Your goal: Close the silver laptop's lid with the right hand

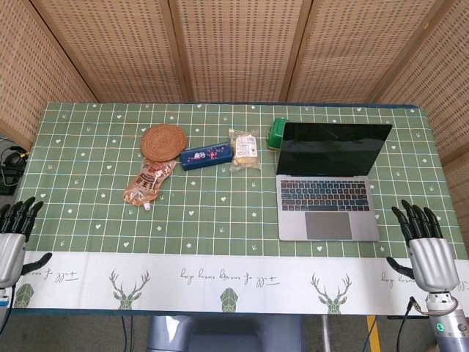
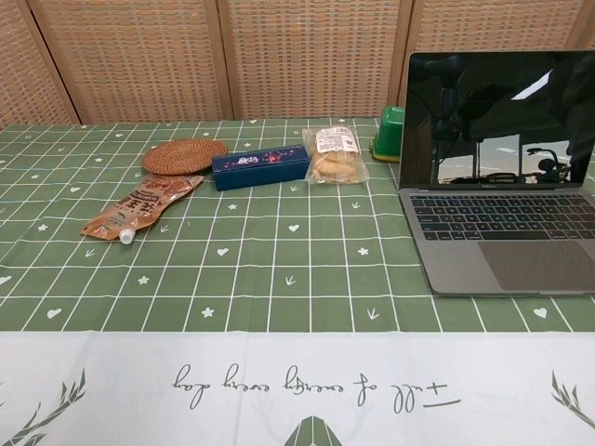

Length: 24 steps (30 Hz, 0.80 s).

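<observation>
Now, laptop position: we see the silver laptop (image 1: 329, 192) on the right side of the green checked table (image 1: 220, 213), lid (image 1: 333, 149) raised and tilted slightly back, screen dark.
Right hand: our right hand (image 1: 429, 253) hovers at the table's near right corner, near the laptop but apart from it, fingers spread, holding nothing.
Left hand: our left hand (image 1: 12, 238) sits at the near left edge, fingers apart, empty.
Handling: we judge the lid rigid, thin and hinged, the screen fragile, the metal smooth.
Where to press: we would push from behind on the lid's top edge, easing down, not on the glass.
Neighbour: a green container (image 1: 276, 133) stands just beside the lid's left rear corner.
</observation>
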Each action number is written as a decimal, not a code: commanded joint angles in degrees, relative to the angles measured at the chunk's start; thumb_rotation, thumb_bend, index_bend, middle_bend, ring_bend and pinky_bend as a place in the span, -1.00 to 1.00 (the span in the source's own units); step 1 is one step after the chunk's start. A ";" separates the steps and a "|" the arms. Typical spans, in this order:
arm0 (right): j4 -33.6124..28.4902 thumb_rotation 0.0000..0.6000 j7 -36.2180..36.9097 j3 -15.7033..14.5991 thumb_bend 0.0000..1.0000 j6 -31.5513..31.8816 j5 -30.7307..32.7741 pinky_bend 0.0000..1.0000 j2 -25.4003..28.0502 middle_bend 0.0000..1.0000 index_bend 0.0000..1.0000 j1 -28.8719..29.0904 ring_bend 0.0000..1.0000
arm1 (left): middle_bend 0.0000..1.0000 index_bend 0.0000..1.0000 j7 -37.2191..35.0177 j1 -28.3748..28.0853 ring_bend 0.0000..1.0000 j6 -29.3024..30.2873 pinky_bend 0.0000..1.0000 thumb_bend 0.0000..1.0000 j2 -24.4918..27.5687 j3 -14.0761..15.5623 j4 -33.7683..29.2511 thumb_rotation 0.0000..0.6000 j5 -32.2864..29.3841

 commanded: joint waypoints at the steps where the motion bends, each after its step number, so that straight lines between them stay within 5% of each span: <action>1: -0.59 1.00 0.01 1.22 -0.78 -2.04 1.35 -1.00 0.50 -1.00 -0.83 1.55 -1.00 | -1.00 -1.00 -0.03 -0.11 -1.00 -0.16 -1.00 -0.70 -0.02 -0.24 0.03 1.00 -0.36; 15: -5.49 1.00 -5.67 12.56 -0.53 -18.01 13.62 -1.00 4.44 -1.00 -0.83 15.71 -1.00 | -1.00 -1.00 0.05 -1.14 -1.00 -1.57 -1.00 -0.70 -0.23 -1.45 0.23 1.00 -2.38; 24: -0.10 1.00 -7.73 17.45 0.22 -28.44 23.56 -1.00 3.61 -1.00 -0.74 24.99 -1.00 | -1.00 -1.00 0.59 -1.90 -1.00 -2.88 -1.00 -0.70 -0.68 -1.97 0.70 1.00 -3.83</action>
